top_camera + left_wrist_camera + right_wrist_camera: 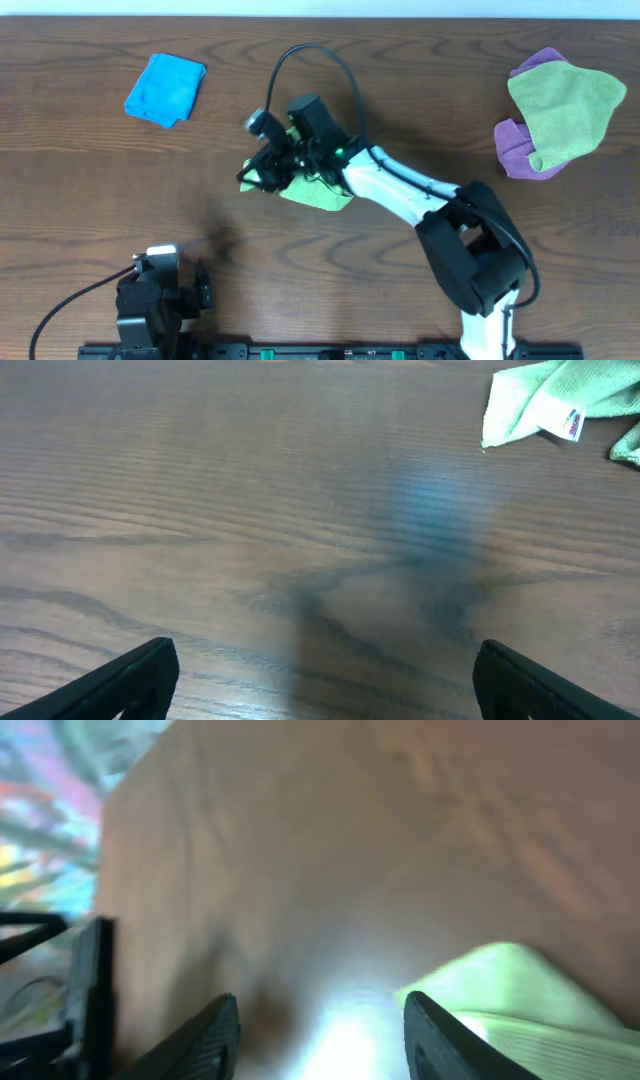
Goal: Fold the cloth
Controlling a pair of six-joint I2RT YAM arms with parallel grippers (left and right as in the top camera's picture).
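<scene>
Looks like a robotics lab bench: plain wood-grain table (80, 180), cabled robot arms (400, 190) on a black rail (330, 352) well behind the right gripper (260, 175). Loose cloths (165, 88) lie well off to either side of it.

The left arm (140, 300) sat folded close to its base, and the left end effector (325, 652) had both fingers (140, 675) spread wide with nothing between them. The right arm (400, 190) was extended diagonally forward and to the left from its base, with the white forearm link straight and the wrist at the far end of the reach. The right end effector (320, 1003) pointed downward with its fingers (205, 1040) parted and the gap between them unoccupied.
</scene>
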